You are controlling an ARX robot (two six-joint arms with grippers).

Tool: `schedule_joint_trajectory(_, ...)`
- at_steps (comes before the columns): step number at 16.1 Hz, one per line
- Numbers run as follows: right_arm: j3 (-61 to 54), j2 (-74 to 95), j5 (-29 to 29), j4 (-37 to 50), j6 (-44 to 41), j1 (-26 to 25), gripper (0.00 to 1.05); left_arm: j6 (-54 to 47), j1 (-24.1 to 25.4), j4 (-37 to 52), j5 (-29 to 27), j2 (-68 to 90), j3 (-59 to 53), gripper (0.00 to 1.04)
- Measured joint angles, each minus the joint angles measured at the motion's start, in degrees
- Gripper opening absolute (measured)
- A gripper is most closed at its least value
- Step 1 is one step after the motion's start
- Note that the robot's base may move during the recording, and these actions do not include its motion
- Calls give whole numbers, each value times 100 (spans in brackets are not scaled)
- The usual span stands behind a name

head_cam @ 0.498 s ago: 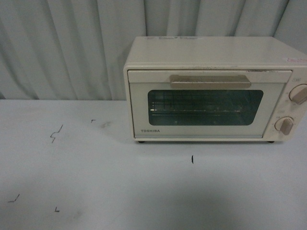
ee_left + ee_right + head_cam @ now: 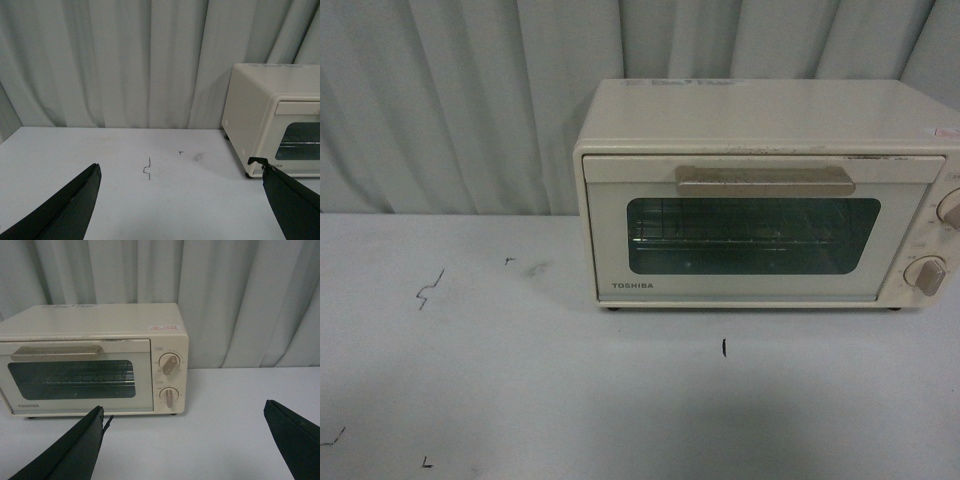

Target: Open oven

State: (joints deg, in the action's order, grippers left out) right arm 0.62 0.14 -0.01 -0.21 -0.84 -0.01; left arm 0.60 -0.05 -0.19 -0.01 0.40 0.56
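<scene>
Oven (image 2: 760, 190) sits at the right of the front view, on the white tabletop (image 2: 520, 380) and in front of a grey curtain (image 2: 470, 100). Its door is shut. The beige bar handle (image 2: 765, 181) runs along the door's upper edge, and the wire rack (image 2: 720, 225) shows through the glass. Two knobs (image 2: 170, 363) are on the panel beside the door.

Left hand (image 2: 179, 172): released, dark fingers (image 2: 70, 205) spread wide with nothing between them, held over the tabletop.

Right hand (image 2: 183, 407): also spread wide and empty, pointed at the oven's front and not touching it.
</scene>
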Motion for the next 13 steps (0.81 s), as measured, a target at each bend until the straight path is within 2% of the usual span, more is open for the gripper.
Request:
schedule_joint_trajectory(2, 0, 0, 0, 0, 0, 0, 98, 0, 0, 0, 0, 0, 0, 98)
schedule_joint_trajectory(3, 0, 0, 0, 0, 0, 0, 98, 155, 50, -710, 186, 140, 205, 98)
schedule_joint_trajectory(4, 0, 2, -2, 4, 0, 0, 98, 678, 4, -1980, 555, 1123, 852, 98)
schedule_joint_trajectory(5, 0, 0, -4, 0, 0, 0, 98, 1414, -382, -2791, 577, 1980, 1440, 98)
schedule_joint_trajectory(6, 0, 0, 2, -2, 0, -2, 98, 1912, -763, -2879, 560, 2173, 1582, 98)
schedule_joint_trajectory(8, 0, 0, 0, 2, 0, 0, 98, 3244, -1788, -1611, 363, 3324, 1670, 98)
schedule_joint_trajectory(10, 0, 0, 0, 0, 0, 0, 98, 3853, -2114, -586, 586, 4570, 1705, 98)
schedule_joint_trajectory(11, 0, 0, 0, 0, 0, 0, 98, 4280, -2328, 210, 704, 5652, 1895, 98)
schedule_joint_trajectory(13, 0, 0, -2, 0, 0, 0, 98, 4710, -2739, 1016, 754, 6957, 2288, 98)
